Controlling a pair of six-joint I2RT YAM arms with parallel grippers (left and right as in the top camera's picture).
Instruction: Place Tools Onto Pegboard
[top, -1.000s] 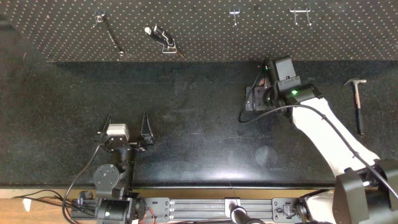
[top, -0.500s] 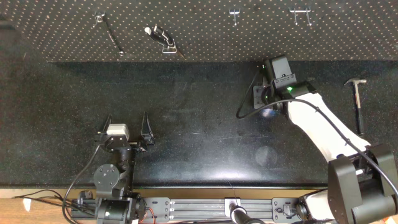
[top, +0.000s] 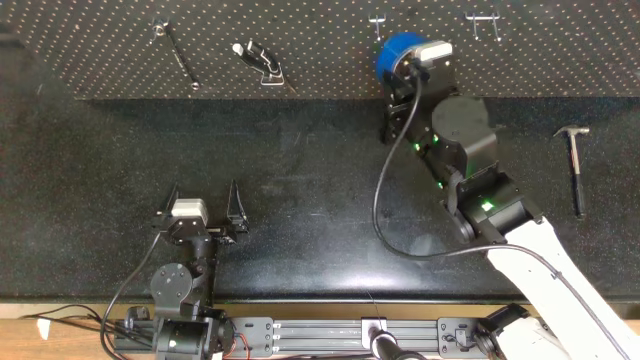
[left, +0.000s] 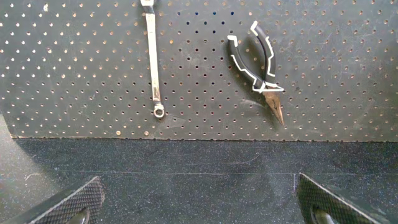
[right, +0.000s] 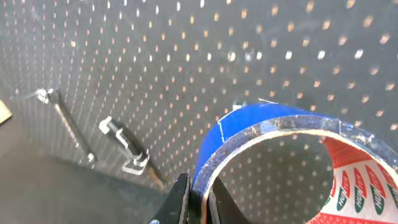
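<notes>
Holding a blue tape roll (top: 397, 52) by its wall in the right gripper (right: 198, 202), one finger inside the ring and one outside, raised against the pegboard (top: 320, 70) close to a hook (top: 377, 22) near the board's top edge. Hanging toward the board's left edge, side by side but apart: wrench (left: 152, 59) and pliers (left: 255, 59). Lying near the table's (top: 300, 200) right edge: hammer (top: 575, 170). Held still in the air above the table's left half: left gripper (top: 203, 203), fingers spread wide, holding nothing.
</notes>
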